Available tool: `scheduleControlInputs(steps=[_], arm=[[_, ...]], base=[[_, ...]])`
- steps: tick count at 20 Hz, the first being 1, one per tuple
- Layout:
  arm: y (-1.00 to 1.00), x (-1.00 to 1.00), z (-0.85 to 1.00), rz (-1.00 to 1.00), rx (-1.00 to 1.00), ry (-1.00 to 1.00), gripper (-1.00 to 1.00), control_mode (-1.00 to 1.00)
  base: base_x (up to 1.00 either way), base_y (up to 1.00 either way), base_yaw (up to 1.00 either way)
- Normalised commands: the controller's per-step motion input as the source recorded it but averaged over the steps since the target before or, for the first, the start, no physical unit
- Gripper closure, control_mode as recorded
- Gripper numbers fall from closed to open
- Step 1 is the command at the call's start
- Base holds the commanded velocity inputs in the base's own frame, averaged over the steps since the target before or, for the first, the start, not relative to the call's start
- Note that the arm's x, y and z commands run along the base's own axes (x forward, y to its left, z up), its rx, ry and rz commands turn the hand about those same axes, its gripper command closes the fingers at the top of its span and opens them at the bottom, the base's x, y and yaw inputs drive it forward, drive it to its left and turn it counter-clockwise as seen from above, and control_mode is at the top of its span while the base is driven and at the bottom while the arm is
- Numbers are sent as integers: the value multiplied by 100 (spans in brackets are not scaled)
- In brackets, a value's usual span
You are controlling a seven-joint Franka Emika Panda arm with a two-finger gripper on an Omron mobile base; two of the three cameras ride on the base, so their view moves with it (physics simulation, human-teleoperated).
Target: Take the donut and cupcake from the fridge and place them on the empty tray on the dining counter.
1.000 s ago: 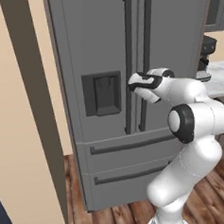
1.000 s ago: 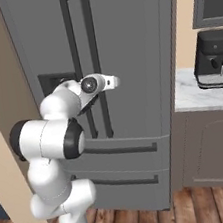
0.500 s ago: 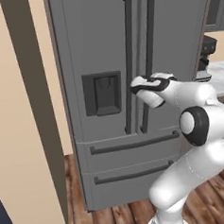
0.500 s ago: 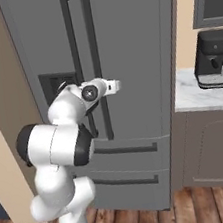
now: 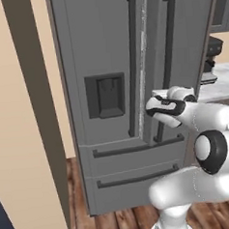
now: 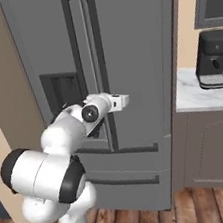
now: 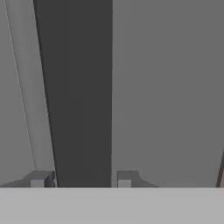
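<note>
The hand (image 7: 81, 183) has its two fingertips pressed on either side of the dark bar handle (image 7: 76, 92) of the right door. The fridge (image 5: 102, 49) is only slightly open. Pull along the door's arc, wrist square, so the grip does not slip.

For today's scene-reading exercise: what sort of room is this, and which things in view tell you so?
Most likely a home kitchen: a tall grey fridge with a dispenser panel, and a coffee machine standing on a marble counter above a cabinet.
</note>
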Motion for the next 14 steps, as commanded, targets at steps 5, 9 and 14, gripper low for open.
scheduleControlInputs(steps=[5, 9, 14], arm=[[-99, -63, 13, -12, 1, 39, 100, -100], [-100, -68, 12, -2, 3, 34, 100, -100], [-100, -93, 0, 0, 6, 23, 100, -100]], base=[[0, 0, 0], [0, 0, 0], [0, 0, 0]])
